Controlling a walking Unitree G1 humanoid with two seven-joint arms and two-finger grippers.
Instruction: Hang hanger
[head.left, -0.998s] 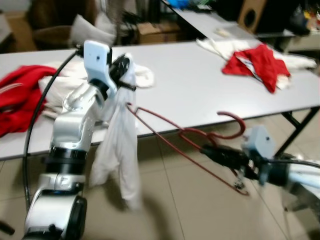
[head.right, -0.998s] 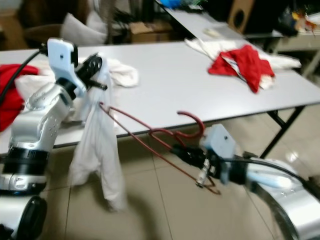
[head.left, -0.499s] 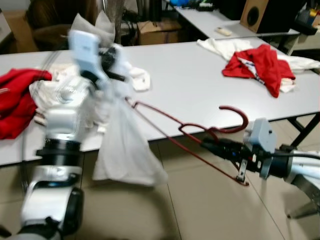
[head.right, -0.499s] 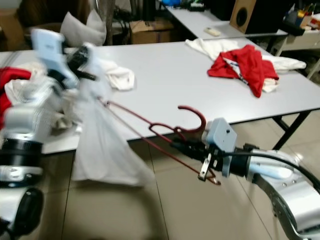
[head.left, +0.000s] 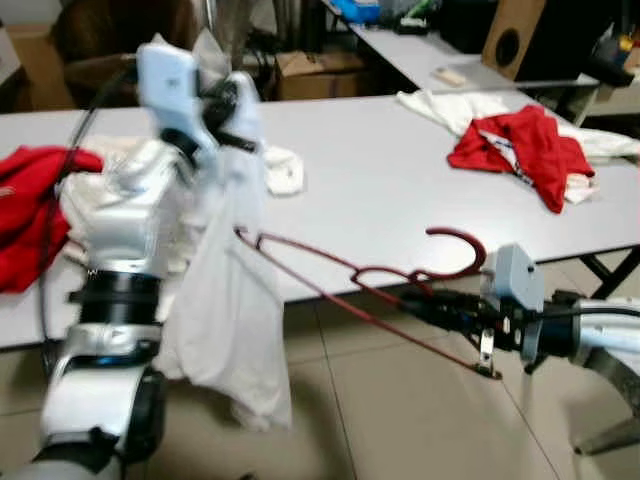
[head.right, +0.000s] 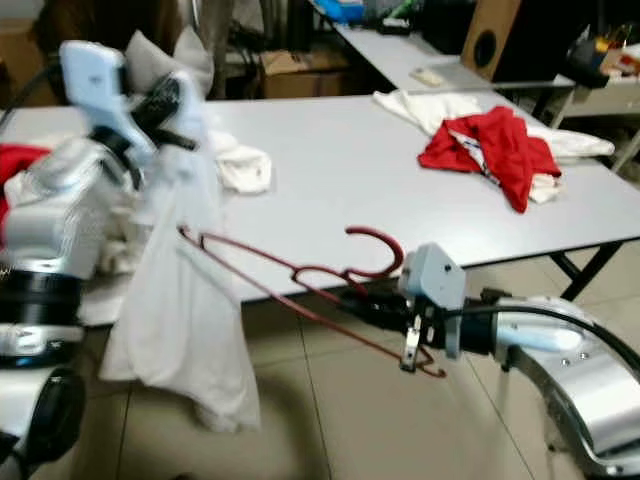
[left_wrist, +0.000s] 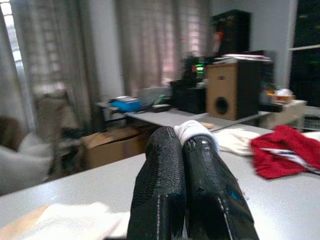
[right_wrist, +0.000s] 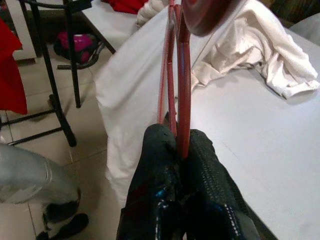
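Starting at the far left, a red garment (head.left: 30, 215) lies heaped on the long grey table (head.left: 400, 190), with a pile of white cloth (head.left: 110, 180) beside it. In front of these, the robot's left arm is raised, and the left gripper (head.left: 232, 110) has its two black fingers pressed together on the top of a white garment (head.left: 228, 330). The garment hangs down from the gripper, past the table edge, toward the tiled floor (head.left: 400, 420). In the left wrist view a tuft of white fabric shows between the closed fingertips (left_wrist: 197, 137).

Moving right, a dark red wire hanger (head.left: 370, 275) stretches sideways in the air in front of the table edge. Its far corner touches or slips into the hanging white garment; the blur hides which. Its hook (head.left: 460, 250) curls upward near the right arm.

The right gripper (head.left: 430, 305) is low and to the right, fingers pinched shut on the hanger's wires just below the hook, as the right wrist view confirms (right_wrist: 180, 150).

Further right on the table lies another red garment (head.left: 520, 150) on top of a white one (head.left: 445, 100). A cardboard box (head.left: 315, 70) sits behind the table; its contents are not visible.
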